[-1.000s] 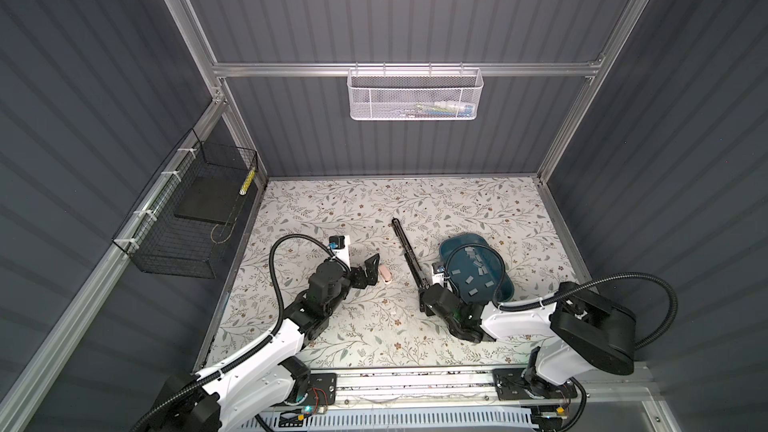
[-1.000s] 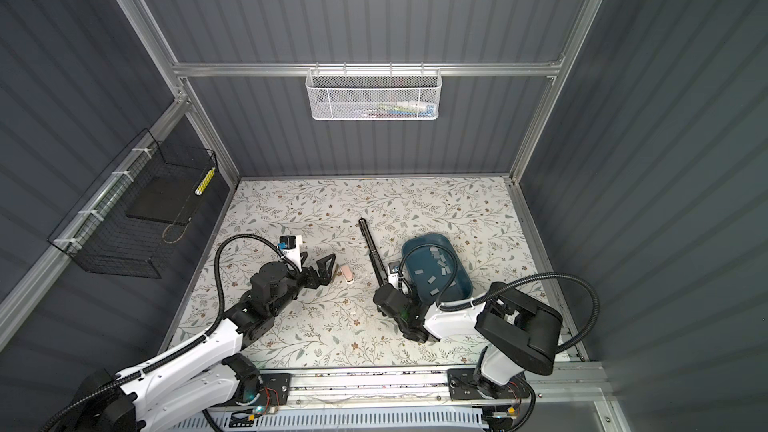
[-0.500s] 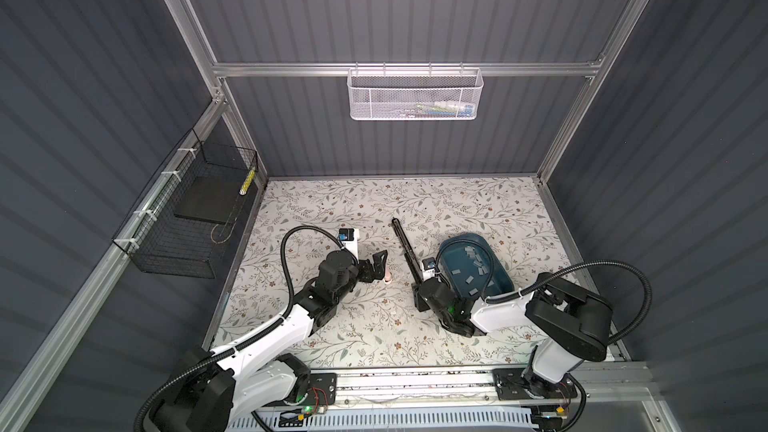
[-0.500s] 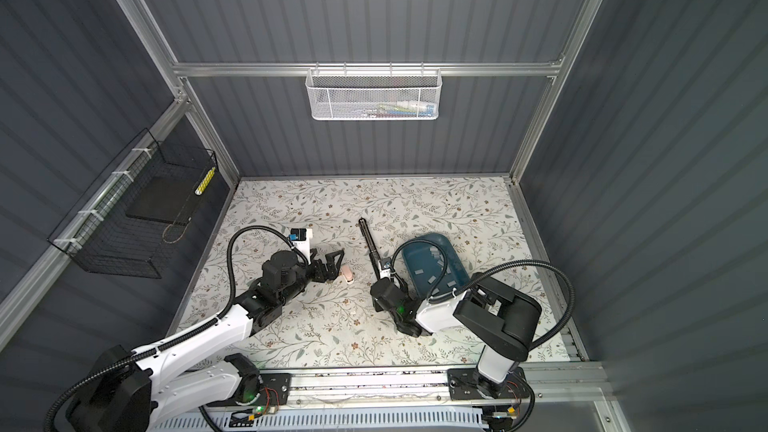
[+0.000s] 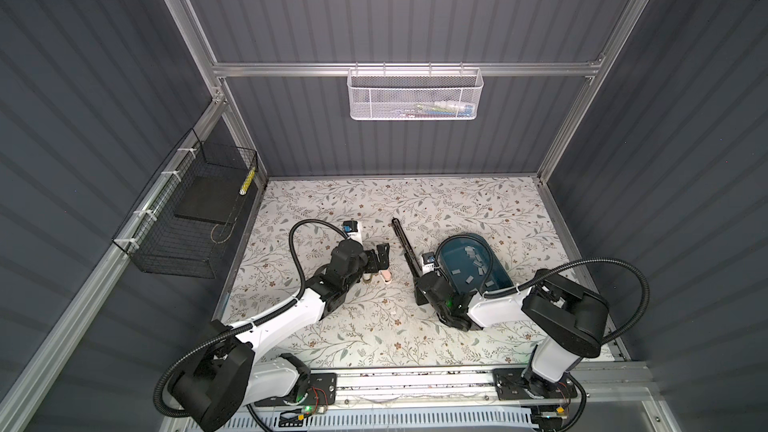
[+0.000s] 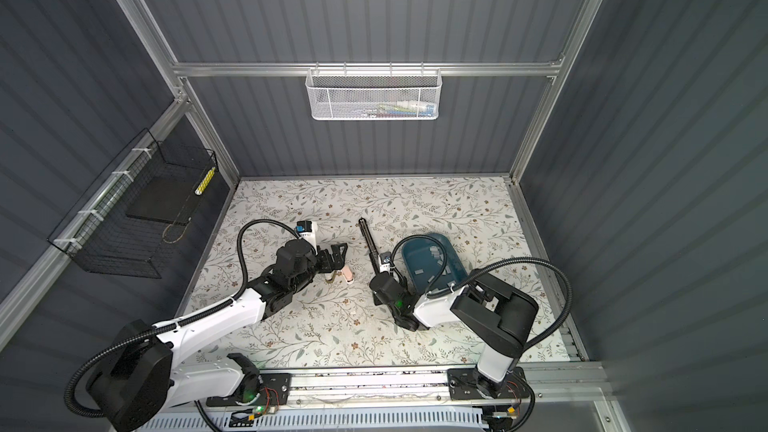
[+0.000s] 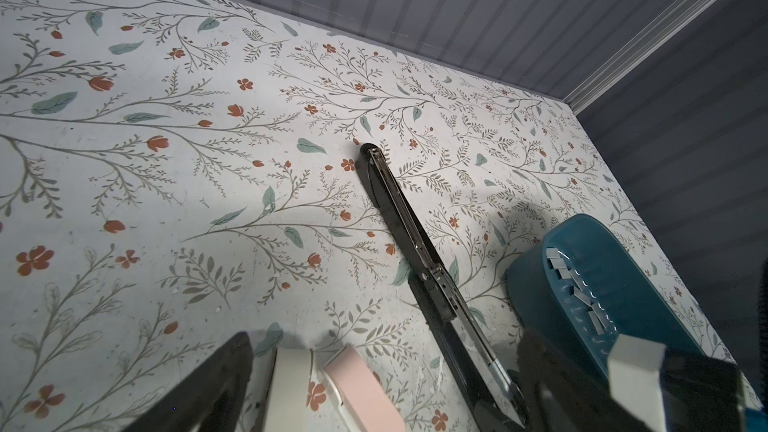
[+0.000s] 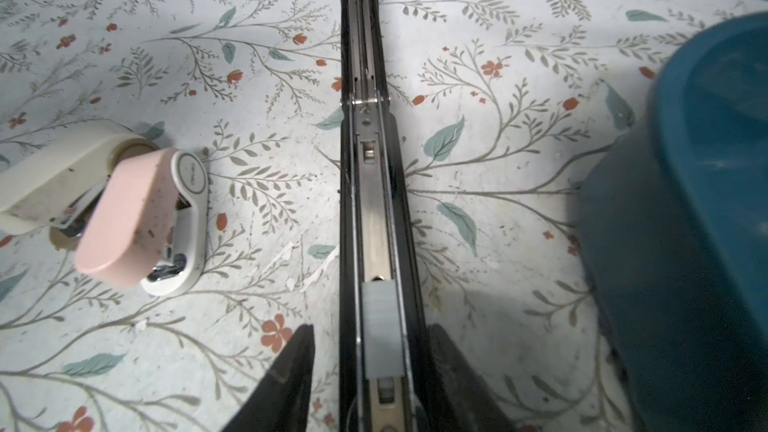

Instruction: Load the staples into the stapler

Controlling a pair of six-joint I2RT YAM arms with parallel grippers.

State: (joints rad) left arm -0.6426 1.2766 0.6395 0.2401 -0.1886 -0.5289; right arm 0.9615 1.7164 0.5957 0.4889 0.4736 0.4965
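Your right jaws sit low over the near end of the stapler (image 5: 405, 248), which lies opened out flat on the counter (image 5: 332, 326), its long black body running straight away from them. In the right wrist view the two dark tips stand one on each side of it, parted a little wider than the stapler. Bare counter shows between one tip and the black edge, while the other tip is close against the edge, and you cannot tell whether it touches. They grip nothing. One grey strip (image 8: 382, 326) lies in the metal channel, squarely between those tips. The other staples (image 7: 557, 254) lie loose in the blue tray (image 5: 498, 274), off to one side of the right jaws and a little beyond them. The tray stands beside the stapler, apart from it.

Your left jaws are spread wide and hold nothing. They hang on the stapler's far side from the tray. Just ahead of them the pink stapler (image 5: 386, 275) lies on the counter, with a cream piece (image 8: 54, 176) right beside it. In the left wrist view both dark tips show; the cream piece lies just inside the left one and the pink stapler next.
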